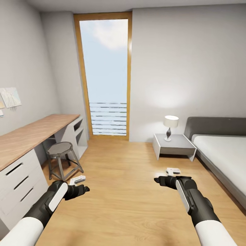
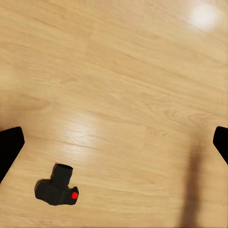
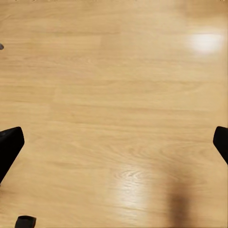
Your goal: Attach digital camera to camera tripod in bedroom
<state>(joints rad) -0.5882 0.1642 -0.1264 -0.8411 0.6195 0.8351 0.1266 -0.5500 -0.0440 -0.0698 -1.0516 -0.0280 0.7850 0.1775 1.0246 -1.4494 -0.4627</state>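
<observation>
Both arms reach over the wood floor [image 1: 130, 191] toward a tall window [image 1: 106, 75] (bed [image 1: 225, 153] at right, desk [image 1: 30, 136] at left).

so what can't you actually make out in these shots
- Digital camera, left wrist view: small and dark on the floor; its front face can't be read.
- Dark object, right wrist view: cut off by the frame edge, can't be identified.
- Left gripper and right gripper, head view: seen from the side; finger tips are cropped at the wrist frame sides.
- Bed, head view: cut off by the frame edge.
</observation>
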